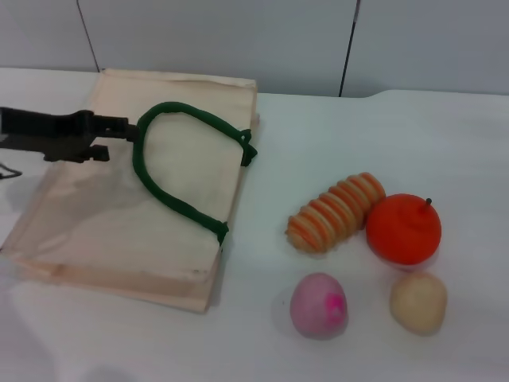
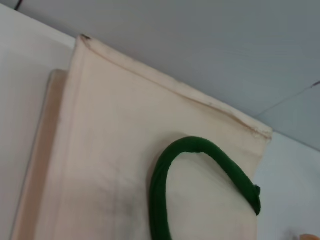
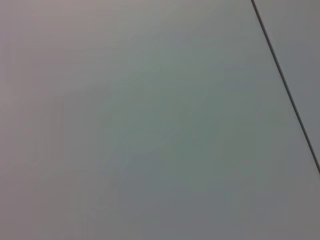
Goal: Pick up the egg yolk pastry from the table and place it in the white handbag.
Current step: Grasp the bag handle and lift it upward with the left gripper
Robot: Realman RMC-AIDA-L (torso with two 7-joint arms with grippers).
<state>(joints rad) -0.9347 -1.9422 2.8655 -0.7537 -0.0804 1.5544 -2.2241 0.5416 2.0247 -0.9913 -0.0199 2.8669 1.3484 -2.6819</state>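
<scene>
handbag: the white handbag (image 1: 119, 215) lies flat on the left half of the table (image 1: 445, 143), its far edge close to the wall (image 1: 238, 40) and its near edge angled toward the near left.
handles: the dark green handles (image 1: 171, 183) loop over the cloth, both ends fixed at the bag's right edge; in the left wrist view the loop (image 2: 200, 150) lies on the cloth near the bag's far corner.
left gripper: the left gripper (image 1: 119, 131) reaches in from the left over the bag's far left part, its tip at the loop's left bend; it is apart, not clamped on the handle.
right gripper: out of sight; its wrist view shows only plain grey wall with a dark seam.
pastry: the egg yolk pastry (image 1: 418, 302) sits on the table at the near right, just near of the orange (image 1: 403, 228).
neighbours: the pink ball (image 1: 318, 305) is left of the pastry with a gap between; the striped roll (image 1: 336, 212) touches the orange's left side.
open room: bare table lies between the bag's right edge and the food group, and far of the orange up to the wall.
writing: no readable lettering on the bag.
</scene>
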